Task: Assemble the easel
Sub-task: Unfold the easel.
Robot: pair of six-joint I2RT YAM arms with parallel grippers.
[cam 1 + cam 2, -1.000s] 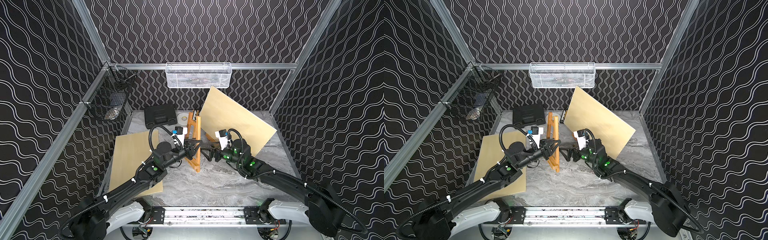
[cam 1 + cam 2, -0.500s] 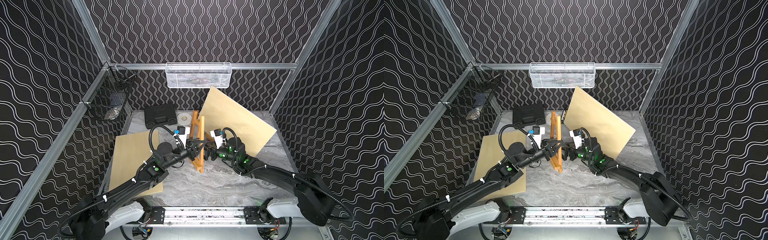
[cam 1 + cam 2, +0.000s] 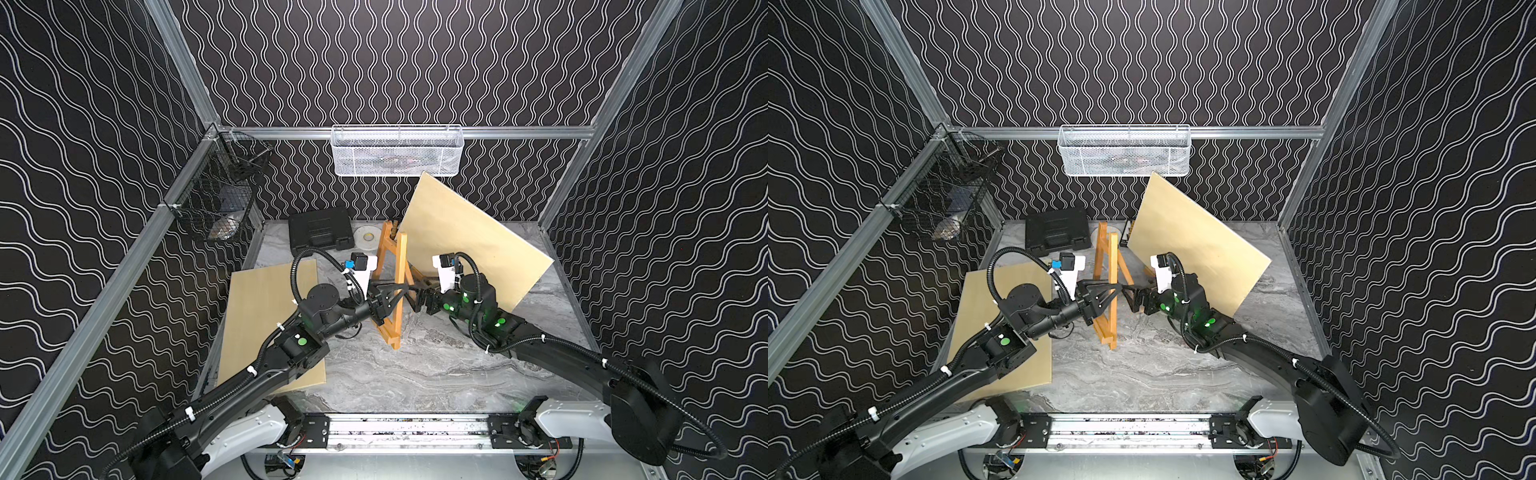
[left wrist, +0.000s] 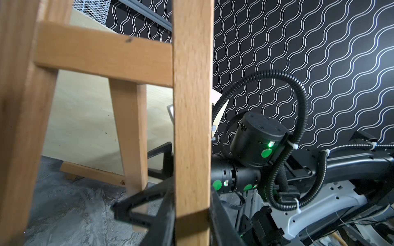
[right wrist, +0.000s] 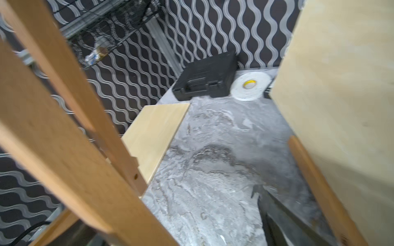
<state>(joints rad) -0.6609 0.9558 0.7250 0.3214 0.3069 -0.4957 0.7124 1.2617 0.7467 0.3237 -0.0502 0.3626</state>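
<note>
The wooden easel [image 3: 392, 286] is held up off the table in both top views, its legs spread. My left gripper [image 3: 397, 289] is shut on the easel's front leg [image 4: 191, 127], which runs between its dark jaws in the left wrist view. My right gripper [image 3: 415, 291] stands open just right of the easel, facing the left gripper. In the right wrist view one dark finger [image 5: 275, 213] shows, and the easel's legs [image 5: 64, 149] fill the other side and hide the second finger. A loose wooden strip [image 4: 91, 172] lies at the foot of the leaning board.
A big plywood board [image 3: 469, 237] leans at the back right behind my right arm. A second board [image 3: 257, 316] lies flat under my left arm. A black case [image 3: 322, 228] and a tape roll [image 3: 368, 237] sit at the back. Two wire baskets [image 3: 397, 149] [image 3: 220, 199] hang on the walls.
My right gripper has shifted slightly toward the back, beside the easel, staying open. The left gripper keeps its hold, and the easel has shifted slightly.
</note>
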